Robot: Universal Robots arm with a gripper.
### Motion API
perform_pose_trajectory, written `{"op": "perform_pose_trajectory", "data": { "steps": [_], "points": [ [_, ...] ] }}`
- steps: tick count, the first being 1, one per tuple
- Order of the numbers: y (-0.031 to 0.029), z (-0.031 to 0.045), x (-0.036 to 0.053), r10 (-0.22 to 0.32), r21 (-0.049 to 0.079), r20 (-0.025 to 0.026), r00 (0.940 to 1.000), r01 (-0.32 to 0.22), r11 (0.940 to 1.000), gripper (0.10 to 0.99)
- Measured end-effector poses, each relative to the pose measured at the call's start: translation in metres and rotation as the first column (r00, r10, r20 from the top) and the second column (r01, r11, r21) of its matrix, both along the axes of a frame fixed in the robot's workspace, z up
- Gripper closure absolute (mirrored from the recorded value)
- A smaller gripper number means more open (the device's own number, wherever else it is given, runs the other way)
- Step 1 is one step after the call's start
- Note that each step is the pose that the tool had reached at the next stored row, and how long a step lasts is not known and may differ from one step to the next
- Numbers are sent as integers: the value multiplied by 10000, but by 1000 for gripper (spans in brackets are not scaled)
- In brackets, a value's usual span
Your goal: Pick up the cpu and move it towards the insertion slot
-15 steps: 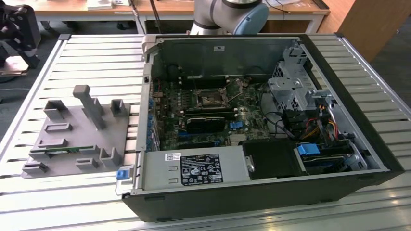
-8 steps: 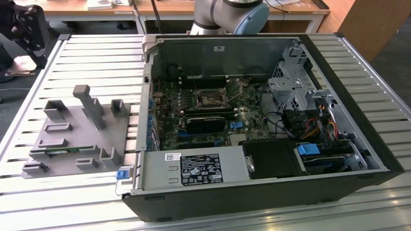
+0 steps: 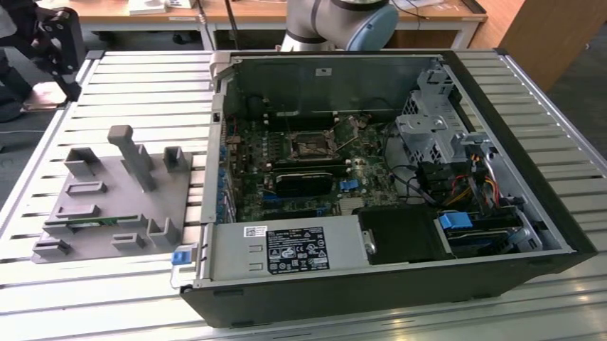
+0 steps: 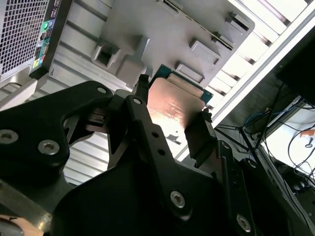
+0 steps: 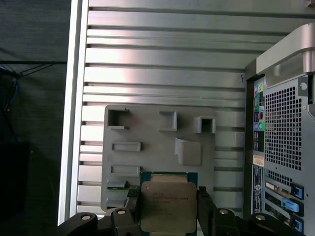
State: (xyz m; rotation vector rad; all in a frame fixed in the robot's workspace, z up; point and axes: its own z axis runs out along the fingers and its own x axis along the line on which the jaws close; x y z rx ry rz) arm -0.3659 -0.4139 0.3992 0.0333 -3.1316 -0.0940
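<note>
Jaws of the black gripper (image 5: 167, 216) pinch opposite edges of the flat, silvery square cpu (image 5: 165, 202), likely light, stiff and fragile.

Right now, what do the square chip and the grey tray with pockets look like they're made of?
The chip: a metal lid, dull silvery with a sheen where light reflects, on a green board showing at its edges. The tray: probably matte plastic, grey with no glint, though painted metal is possible.
</note>
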Motion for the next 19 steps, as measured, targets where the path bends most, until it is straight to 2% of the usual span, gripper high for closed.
{"op": "perform_pose_trajectory", "data": {
  "steps": [13,19],
  "points": [
    [2,-1,194,0,0,2,10000,0,10000,541],
    [8,-1,310,1,0,1,10000,-1,10000,541]
  ]
}}
